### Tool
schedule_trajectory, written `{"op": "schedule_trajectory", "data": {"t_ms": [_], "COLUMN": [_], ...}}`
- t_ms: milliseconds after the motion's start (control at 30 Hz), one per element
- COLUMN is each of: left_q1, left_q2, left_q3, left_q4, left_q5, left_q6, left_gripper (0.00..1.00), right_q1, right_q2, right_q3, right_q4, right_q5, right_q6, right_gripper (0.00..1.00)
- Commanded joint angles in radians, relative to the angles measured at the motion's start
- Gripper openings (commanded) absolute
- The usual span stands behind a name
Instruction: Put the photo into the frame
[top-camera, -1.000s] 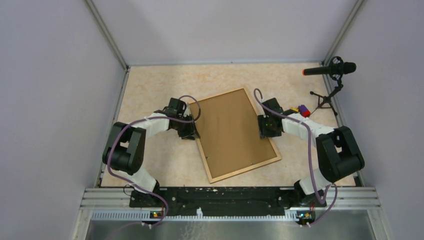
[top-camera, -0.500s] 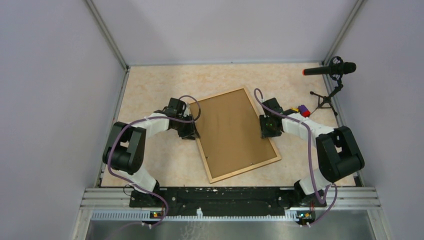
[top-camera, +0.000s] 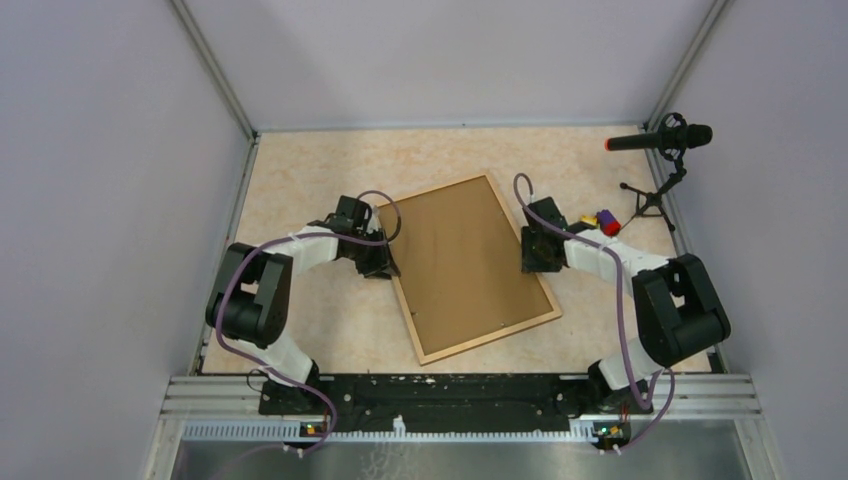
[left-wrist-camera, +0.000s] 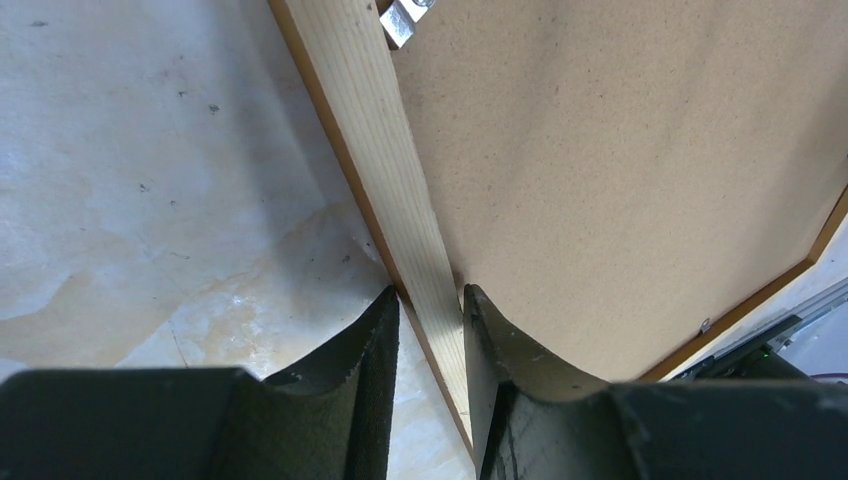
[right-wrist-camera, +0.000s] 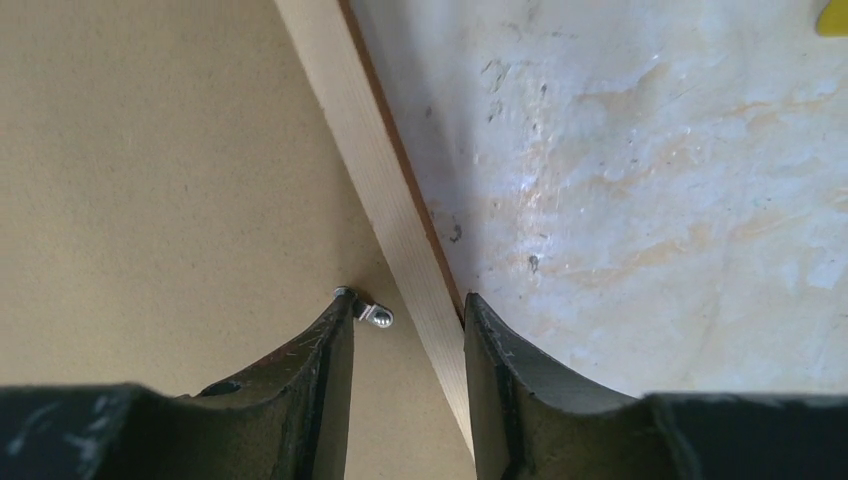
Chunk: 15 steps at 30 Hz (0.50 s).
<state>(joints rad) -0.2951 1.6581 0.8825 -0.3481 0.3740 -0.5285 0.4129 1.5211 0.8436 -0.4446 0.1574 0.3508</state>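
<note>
Left claw (left-wrist-camera: 430, 296) clamps frame (left-wrist-camera: 372, 130) rail; right claw (right-wrist-camera: 408, 298) loose astride opposite rail; long axis far-left to near-right.

White arms (top-camera: 312, 243); purple cables (top-camera: 380, 194)

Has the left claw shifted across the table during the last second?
No. The left gripper sits where it was on the frame's edge, no nearer the table's left border.
</note>
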Motion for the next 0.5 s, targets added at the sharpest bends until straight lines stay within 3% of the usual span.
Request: {"op": "schedule_trajectory", "data": {"t_ms": [0,200,300,400,467], "left_q1": [0.008,0.008,0.008,0.008,0.008], "left_q2": [0.012,0.007,0.004,0.002,0.004], "left_q3": [-0.033,-0.045,-0.045,-0.044,-0.043], "left_q4": [0.004,0.012,0.011,0.011,0.011], "left_q5": [-0.035,-0.028,-0.026,-0.025,-0.022], "left_q6": [0.016,0.012,0.014,0.016,0.018], "left_gripper": [0.35,0.34,0.34,0.34,0.34], "right_q1": [0.005,-0.022,-0.023,-0.023,-0.024], "right_q2": [0.055,0.028,0.014,-0.021,-0.013], "right_q3": [-0.044,-0.086,-0.065,-0.062,-0.028], "right_q4": [0.154,0.206,0.186,0.177,0.114], "right_q5": [0.11,0.07,0.011,-0.05,-0.072], "right_q6": [0.205,0.347,0.272,0.179,0.123], "right_gripper": [0.1,0.01,0.13,0.38,0.41]}}
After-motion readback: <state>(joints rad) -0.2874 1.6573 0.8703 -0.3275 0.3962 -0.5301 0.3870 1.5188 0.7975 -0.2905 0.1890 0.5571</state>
